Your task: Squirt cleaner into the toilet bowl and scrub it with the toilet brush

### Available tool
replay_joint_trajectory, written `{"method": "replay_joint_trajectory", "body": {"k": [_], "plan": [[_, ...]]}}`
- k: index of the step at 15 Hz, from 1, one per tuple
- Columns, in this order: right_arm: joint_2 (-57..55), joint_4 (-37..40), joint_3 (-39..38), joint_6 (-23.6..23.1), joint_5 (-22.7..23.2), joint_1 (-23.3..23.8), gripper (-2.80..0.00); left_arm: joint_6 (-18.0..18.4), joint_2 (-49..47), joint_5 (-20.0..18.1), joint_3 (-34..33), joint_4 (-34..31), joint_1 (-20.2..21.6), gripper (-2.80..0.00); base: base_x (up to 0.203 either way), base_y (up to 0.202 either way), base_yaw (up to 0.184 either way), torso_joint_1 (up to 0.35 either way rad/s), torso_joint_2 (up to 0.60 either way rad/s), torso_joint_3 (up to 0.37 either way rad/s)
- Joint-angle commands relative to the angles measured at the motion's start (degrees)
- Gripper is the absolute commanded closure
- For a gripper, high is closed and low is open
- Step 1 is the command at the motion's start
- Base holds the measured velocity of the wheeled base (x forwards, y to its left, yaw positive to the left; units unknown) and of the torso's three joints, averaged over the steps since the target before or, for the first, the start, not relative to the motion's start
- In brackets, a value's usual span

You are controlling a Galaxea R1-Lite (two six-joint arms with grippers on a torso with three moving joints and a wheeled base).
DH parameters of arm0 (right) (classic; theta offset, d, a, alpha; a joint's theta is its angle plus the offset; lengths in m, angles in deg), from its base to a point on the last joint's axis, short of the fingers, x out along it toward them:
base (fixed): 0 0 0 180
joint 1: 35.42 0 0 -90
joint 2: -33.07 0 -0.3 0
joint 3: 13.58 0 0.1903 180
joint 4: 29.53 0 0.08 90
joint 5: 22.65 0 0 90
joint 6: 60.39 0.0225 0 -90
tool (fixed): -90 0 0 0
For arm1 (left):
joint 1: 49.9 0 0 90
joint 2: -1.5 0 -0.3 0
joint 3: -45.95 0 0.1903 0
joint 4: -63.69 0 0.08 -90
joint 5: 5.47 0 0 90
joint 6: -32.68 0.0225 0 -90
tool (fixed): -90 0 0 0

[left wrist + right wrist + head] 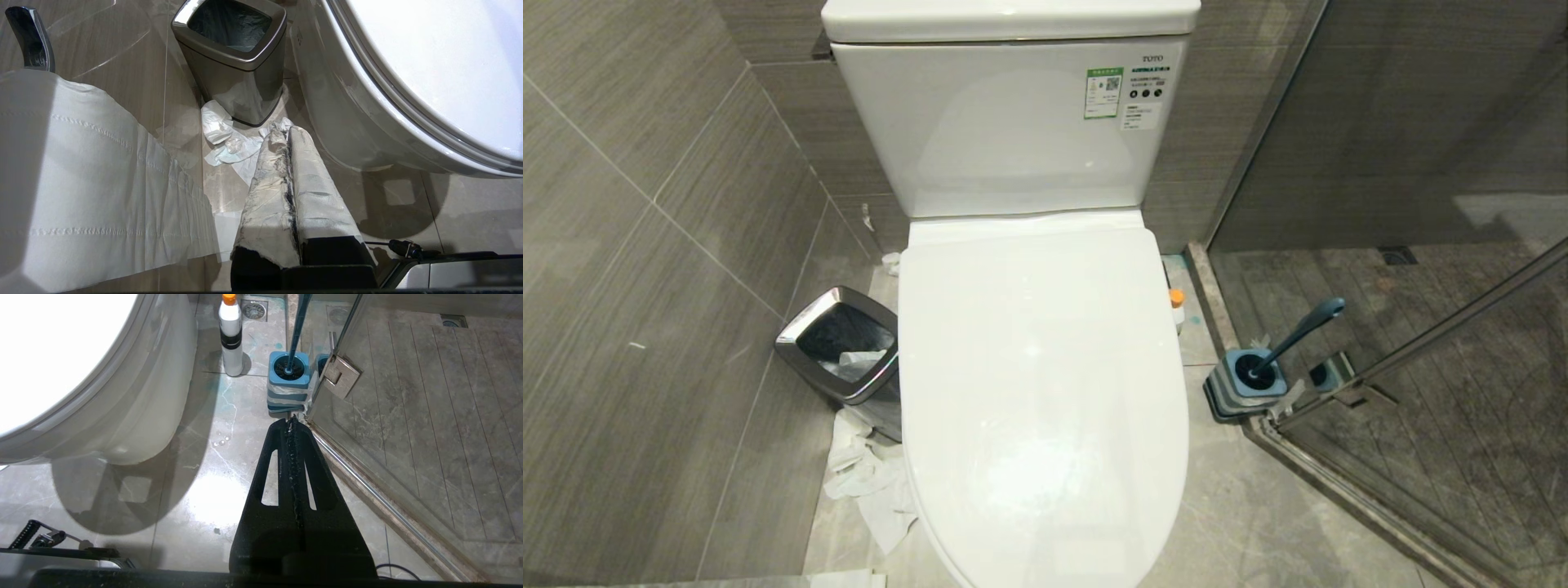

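Toilet [1037, 392] lid down, cleaner [231, 335] and brush [295, 330] in holder [288, 386] on floor ahead of right claw [291, 421], left claw [286, 132] near bin [235, 57], both claws closed, empty.

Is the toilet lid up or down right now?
Down. The lid lies flat over the bowl, hiding the inside; the tank stands fully exposed behind it.
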Motion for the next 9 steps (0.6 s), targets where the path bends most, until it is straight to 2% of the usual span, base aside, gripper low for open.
{"method": "replay_joint_trajectory", "body": {"k": [1,9], "plan": [[0.0,0.0,0.0,0.0,0.0,0.0,0.00,0.0,-0.1,0.0,0.0,0.0,0.0,0.00,0.000,0.000,0.000,0.000,0.00,0.000],[0.0,0.0,0.0,1.5,-0.5,0.0,0.00,0.0,-0.1,0.0,0.0,0.0,0.0,0.00,0.000,0.000,0.000,0.000,0.00,0.000]]}}
